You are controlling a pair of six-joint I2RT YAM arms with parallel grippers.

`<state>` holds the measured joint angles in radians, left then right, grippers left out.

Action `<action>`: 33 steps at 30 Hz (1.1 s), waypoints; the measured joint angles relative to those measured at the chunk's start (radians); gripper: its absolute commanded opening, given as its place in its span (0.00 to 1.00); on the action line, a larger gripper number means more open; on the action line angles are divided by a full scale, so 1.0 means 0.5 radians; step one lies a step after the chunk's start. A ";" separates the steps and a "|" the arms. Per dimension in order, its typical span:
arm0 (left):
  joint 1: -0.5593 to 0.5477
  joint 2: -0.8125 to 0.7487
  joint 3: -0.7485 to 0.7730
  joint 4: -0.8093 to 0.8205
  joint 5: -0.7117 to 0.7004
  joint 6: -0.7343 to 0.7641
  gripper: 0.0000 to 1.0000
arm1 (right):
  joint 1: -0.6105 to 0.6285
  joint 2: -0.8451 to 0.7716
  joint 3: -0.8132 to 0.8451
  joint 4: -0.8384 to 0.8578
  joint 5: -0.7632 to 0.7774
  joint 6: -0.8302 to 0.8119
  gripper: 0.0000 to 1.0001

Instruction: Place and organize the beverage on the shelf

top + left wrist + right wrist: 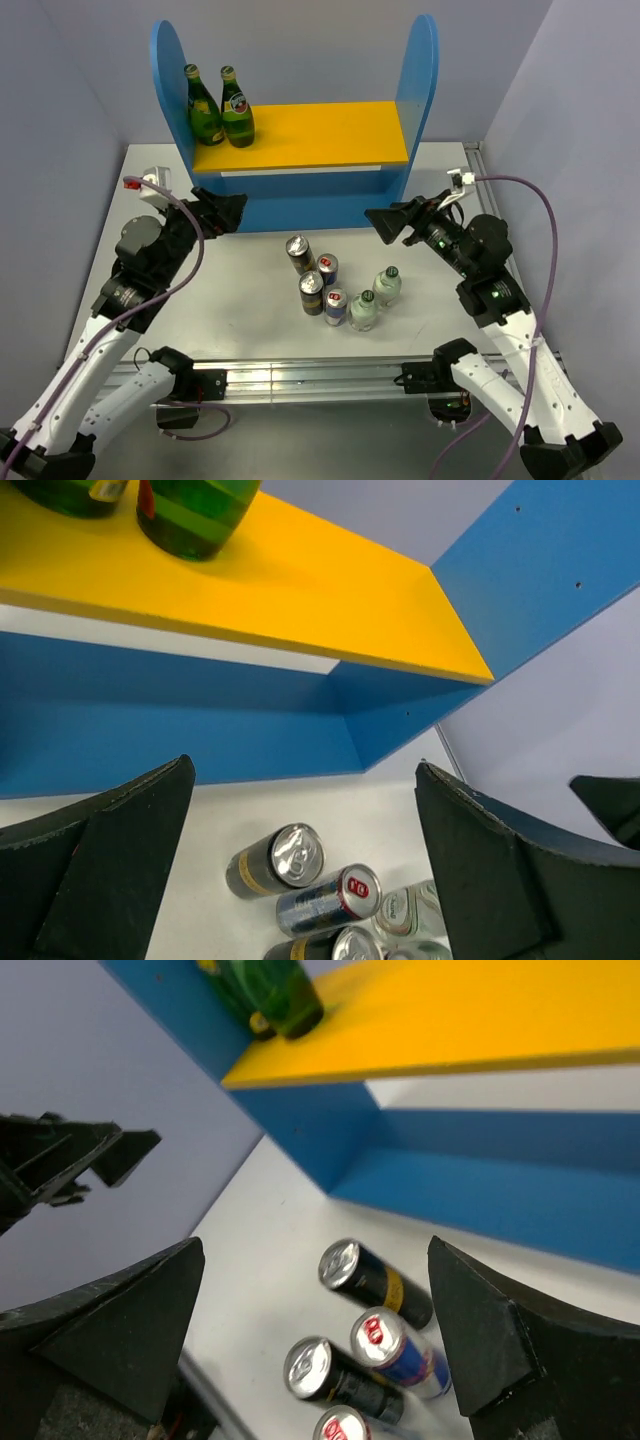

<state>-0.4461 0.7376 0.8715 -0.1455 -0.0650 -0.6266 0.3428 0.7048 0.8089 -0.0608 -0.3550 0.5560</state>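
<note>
While my left tool [225,212] and right tool [388,222] gape empty, white counter [240,290] holds two black-gold cans [299,253], two blue-silver cans [327,270], two clear black-capped bottles [387,285]; blue-sided yellow-board shelf [330,130] carries two green glass bottles [237,110]; lower level mostly hidden.

fingers [110,1330] apart | four cans [375,1285] on table [265,1225] | green bottles [275,1000] on shelf [450,1020]

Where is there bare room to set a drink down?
The yellow upper board is bare from the two green bottles to the right side panel; the lower level looks bare too. The table is crowded only mid-front, where the cans and clear bottles cluster.
</note>
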 measured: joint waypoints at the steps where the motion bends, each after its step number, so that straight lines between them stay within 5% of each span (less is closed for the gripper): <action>1: -0.034 0.000 0.021 -0.011 -0.060 0.010 0.99 | 0.014 -0.020 0.026 -0.035 0.038 -0.021 1.00; 9: -0.911 -0.024 0.066 -0.156 -0.893 0.094 0.99 | 0.186 -0.316 0.015 -0.295 0.668 -0.172 1.00; 16: -1.728 0.755 0.391 -0.594 -1.801 -0.185 0.98 | 0.474 -0.165 0.141 -0.676 1.571 -0.201 1.00; 20: -1.806 0.960 0.285 -0.581 -1.838 -0.194 0.98 | 0.582 -0.111 0.131 -0.799 1.797 -0.192 1.00; 25: -1.789 0.729 -0.036 -0.253 -1.761 -0.034 0.99 | 0.653 -0.150 0.087 -0.816 1.828 -0.192 1.00; 33: -1.514 0.683 -0.130 0.055 -1.560 0.057 0.99 | 0.664 -0.076 0.015 -0.784 1.766 -0.156 1.00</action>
<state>-1.2030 1.0790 0.8066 -0.1181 -0.8452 -0.5980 0.6746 0.6670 0.8165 -0.4530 0.5282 0.4778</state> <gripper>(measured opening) 0.993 0.998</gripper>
